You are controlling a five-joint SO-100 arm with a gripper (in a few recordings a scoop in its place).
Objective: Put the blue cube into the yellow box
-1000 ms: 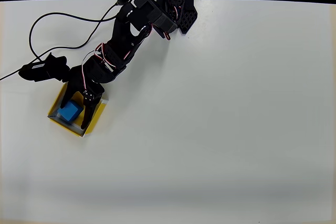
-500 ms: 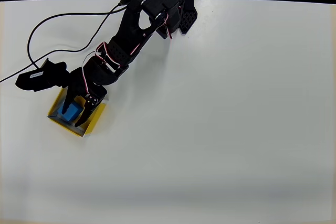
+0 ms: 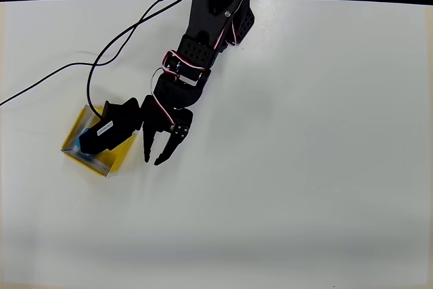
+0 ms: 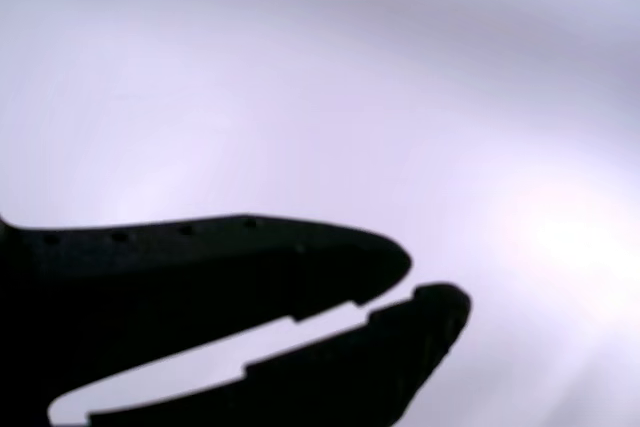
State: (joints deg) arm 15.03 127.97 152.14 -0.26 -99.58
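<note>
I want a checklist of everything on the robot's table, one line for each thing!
Surface: white table, bare apart from the box, arm and cable.
Job's things: yellow box at the left of the overhead view; blue cube inside it, mostly hidden under a black part of the arm.
Clutter: nothing seen.
Grippers: gripper over bare table just right of the box, fingers slightly apart, holding nothing.
Cables: black cable looping across the table's upper left.
Surroundings: dark strip beyond the far table edge.
</note>
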